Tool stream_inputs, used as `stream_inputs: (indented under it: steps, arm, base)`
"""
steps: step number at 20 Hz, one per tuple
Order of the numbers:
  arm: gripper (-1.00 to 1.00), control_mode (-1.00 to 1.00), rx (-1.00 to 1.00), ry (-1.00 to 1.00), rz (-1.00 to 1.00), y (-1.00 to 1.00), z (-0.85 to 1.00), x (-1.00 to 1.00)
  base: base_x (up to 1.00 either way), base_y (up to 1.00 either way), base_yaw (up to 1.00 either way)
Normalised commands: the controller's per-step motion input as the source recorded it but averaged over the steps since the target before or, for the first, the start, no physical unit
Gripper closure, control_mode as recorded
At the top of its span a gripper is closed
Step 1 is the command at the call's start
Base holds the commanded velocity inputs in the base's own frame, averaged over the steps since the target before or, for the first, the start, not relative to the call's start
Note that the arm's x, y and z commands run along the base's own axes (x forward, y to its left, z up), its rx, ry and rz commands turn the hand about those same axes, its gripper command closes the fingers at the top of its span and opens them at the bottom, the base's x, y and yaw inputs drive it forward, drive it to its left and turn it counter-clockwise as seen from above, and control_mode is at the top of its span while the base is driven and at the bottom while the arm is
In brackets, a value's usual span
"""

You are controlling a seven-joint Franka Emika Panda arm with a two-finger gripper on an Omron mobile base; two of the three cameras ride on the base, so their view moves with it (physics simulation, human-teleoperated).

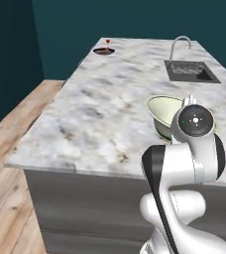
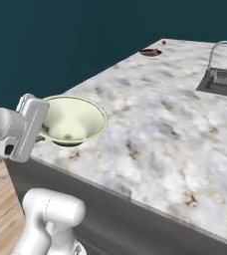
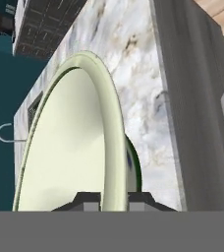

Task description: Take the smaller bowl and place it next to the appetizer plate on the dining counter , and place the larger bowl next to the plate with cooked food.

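Note:
The larger bowl point(image 2: 75, 119), whitish-cream inside with a dark green underside, is held tilted above the near edge of the dining counter point(image 2: 155, 124). My gripper point(image 2: 42, 122) is shut on its near rim. In the hand view the fingertips point(image 3: 87, 200) straddle the rim of the larger bowl point(image 3: 70, 147). The bowl point(image 1: 163, 110) is partly hidden behind my arm in the left base view. Far across the counter lies the dark plate with cooked food point(image 1: 104, 50), also point(image 2: 150, 52). Just beyond it is a small red ball point(image 2: 164, 43) on the appetizer plate, whose white barely stands out. The smaller bowl is out of view.
A sink point(image 1: 192, 71) with a curved faucet point(image 1: 180, 44) is set into the counter's far right part. The counter's dark base drops to a wooden floor point(image 1: 6, 149) on the left. A wide stretch of marble lies between the bowl and the plates.

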Motion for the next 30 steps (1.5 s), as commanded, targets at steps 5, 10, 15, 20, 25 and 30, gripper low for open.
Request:
stream_inputs:
  steps: [5,10,15,20,25,30]
  arm:
    - [1.00,1.00,0.00,0.00,0.00,0.00,0.00,0.00]
    - [1.00,1.00,0.00,0.00,0.00,0.00,0.00,0.00]
    - [1.00,1.00,0.00,0.00,0.00,0.00,0.00,0.00]
    - [1.00,1.00,0.00,0.00,0.00,0.00,0.00,0.00]
    - [1.00,1.00,0.00,0.00,0.00,0.00,0.00,0.00]
    - [1.00,1.00,0.00,0.00,0.00,0.00,0.00,0.00]
  base:
    - [0.28,1.00,-0.20]
    - [0.24,1.00,-0.17]
    - [0.22,1.00,-0.14]
    - [0.14,1.00,-0.20]
    - [0.08,1.00,-0.29]
    - [0.35,1.00,-0.44]
